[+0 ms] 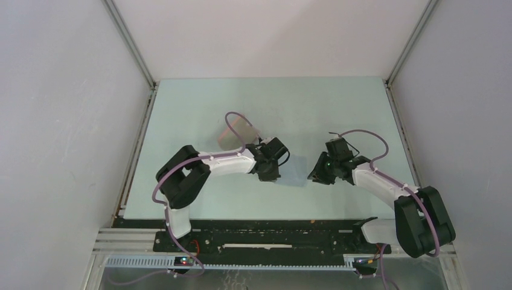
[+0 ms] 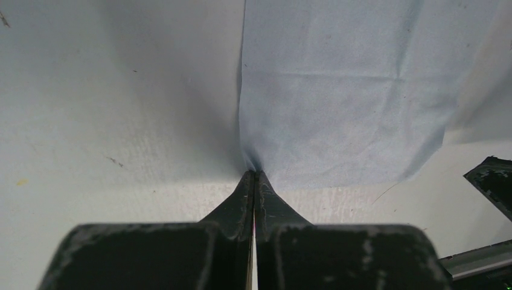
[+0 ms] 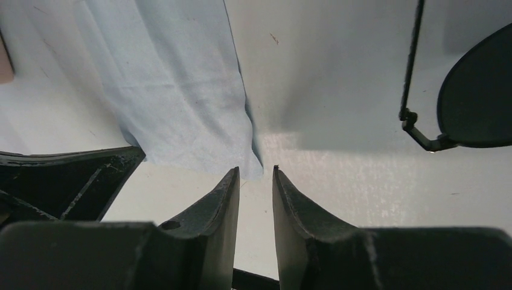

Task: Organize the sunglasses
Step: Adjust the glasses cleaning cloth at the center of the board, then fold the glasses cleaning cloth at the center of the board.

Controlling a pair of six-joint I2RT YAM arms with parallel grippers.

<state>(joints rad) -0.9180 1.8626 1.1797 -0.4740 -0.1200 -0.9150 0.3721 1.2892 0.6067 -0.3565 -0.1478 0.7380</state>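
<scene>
- At the middle of the table [image 1: 314, 103], both arms lean in on the grey-blue cloth [image 2: 338, 90], one from each side.
- Left gripper [image 2: 254, 176]: jaws pressed fully together, with a corner of the cloth puckered between the tips. That's a pinch on fabric.
- Right gripper [image 3: 256, 172]: jaws a narrow gap apart and nothing in them. Another corner of the cloth lies right at the tips, at twelve o'clock.
- The sunglasses [image 3: 477, 90] lie on the table at about two o'clock of the right gripper, apart from the cloth, one slim arm running toward twelve. From above, the right wrist hides them.
- The pink case [image 1: 235, 134] sits at eleven o'clock of the left gripper.
- Risk one: the left pinch looks thin, so a quick lift could let the cloth slide out.
- Risk two: the right tips may close on bare table and miss the corner, leaving the cloth hanging from one side.
- Risk three: a swing toward two o'clock could knock the sunglasses.
</scene>
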